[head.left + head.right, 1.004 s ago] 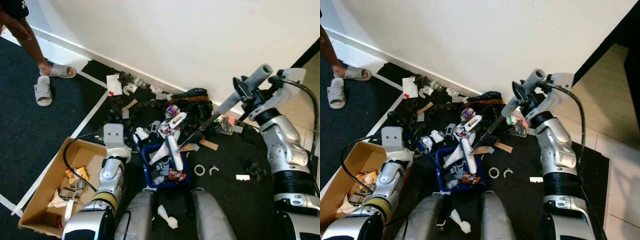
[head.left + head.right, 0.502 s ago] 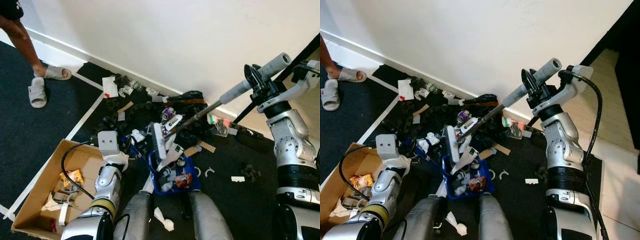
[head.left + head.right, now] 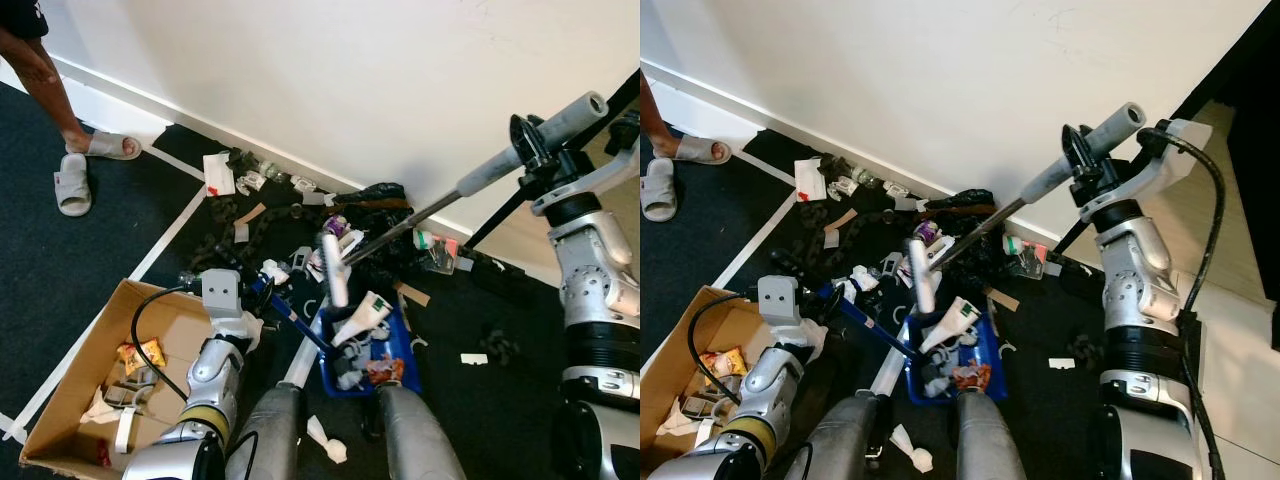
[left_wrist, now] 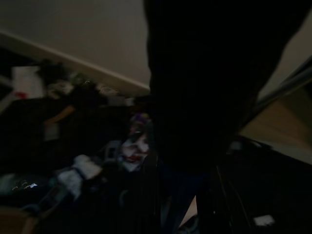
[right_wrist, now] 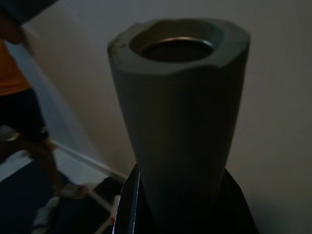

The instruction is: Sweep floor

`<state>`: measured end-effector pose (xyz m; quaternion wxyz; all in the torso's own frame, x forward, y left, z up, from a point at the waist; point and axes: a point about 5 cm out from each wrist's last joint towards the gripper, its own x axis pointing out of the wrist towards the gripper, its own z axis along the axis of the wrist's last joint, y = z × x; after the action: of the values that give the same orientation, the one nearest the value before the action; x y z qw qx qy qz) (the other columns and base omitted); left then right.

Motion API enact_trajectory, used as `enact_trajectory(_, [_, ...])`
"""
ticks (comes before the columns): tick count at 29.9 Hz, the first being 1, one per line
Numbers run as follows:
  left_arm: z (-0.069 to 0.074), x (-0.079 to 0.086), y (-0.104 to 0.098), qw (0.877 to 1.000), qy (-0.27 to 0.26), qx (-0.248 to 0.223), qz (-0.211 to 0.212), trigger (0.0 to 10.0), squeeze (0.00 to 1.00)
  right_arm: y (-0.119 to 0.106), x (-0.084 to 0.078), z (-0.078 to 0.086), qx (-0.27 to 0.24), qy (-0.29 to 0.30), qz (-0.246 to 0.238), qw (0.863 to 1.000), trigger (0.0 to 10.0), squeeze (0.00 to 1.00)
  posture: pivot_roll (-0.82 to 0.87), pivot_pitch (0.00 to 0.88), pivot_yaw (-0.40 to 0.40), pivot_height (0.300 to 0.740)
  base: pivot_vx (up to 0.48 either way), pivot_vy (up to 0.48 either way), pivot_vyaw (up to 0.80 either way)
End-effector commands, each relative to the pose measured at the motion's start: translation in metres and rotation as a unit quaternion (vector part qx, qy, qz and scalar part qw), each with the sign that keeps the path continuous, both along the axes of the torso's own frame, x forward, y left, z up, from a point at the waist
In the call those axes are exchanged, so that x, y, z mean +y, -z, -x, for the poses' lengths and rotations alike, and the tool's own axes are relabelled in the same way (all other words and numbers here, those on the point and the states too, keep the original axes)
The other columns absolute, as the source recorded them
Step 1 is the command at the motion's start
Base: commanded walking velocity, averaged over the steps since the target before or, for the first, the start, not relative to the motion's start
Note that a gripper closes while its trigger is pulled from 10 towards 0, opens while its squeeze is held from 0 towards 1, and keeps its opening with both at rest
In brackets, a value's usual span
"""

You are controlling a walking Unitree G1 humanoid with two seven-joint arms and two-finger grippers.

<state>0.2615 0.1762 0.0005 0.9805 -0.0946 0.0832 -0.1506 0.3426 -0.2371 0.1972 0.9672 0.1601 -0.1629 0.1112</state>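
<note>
The robot stood over a heap of litter at the foot of the white wall (image 3: 400,80), broom in one claw and dustpan in the other.

Its right claw (image 3: 535,150) was clamped around the grey grip of the broom (image 3: 400,225), raised high near the wall, with the dark shaft slanting down from there to the white broom head (image 3: 332,270), which stood tilted at the dustpan's near-wall edge. The blue dustpan (image 3: 365,350), piled with scraps, lay on the black floor (image 3: 60,260) away from the wall, just ahead of the robot's legs. Its long blue handle (image 3: 285,315) ran to the left claw (image 3: 255,295); I could not tell how those fingers stood. More litter (image 3: 260,185) lay strewn along the wall's base. An open cardboard box (image 3: 95,385) sat beside the left arm, farther from the wall. A person's sandalled feet (image 3: 90,160) stood near the wall's far left end.
</note>
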Motion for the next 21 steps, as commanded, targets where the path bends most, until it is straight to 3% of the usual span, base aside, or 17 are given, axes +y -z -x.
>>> enact_trajectory(1, [0.002,0.005,-0.003,1.0,0.021,-0.014,0.012,10.0,0.0,-0.008,-0.014,0.001,-0.022,0.036,-0.002,0.999,10.0,0.0,0.04,0.152,-0.099,0.74,0.0,0.0,0.0])
enact_trajectory(10, [0.001,0.014,-0.007,0.999,0.019,-0.025,0.014,10.0,0.0,-0.003,-0.015,-0.002,-0.014,0.059,0.02,0.998,10.0,0.0,0.05,0.145,-0.095,0.74,0.0,0.0,0.0])
enact_trajectory(19, [0.001,0.036,-0.01,0.999,-0.039,-0.025,0.009,10.0,0.0,0.01,-0.025,-0.003,0.015,0.11,0.058,0.992,10.0,0.0,0.07,0.133,-0.09,0.74,0.0,0.0,0.0])
enact_trajectory(21, [0.002,0.048,-0.011,0.998,-0.066,-0.022,0.005,10.0,0.0,0.012,-0.03,-0.002,0.022,0.122,0.062,0.99,10.0,0.0,0.07,0.13,-0.089,0.74,0.0,0.0,0.0])
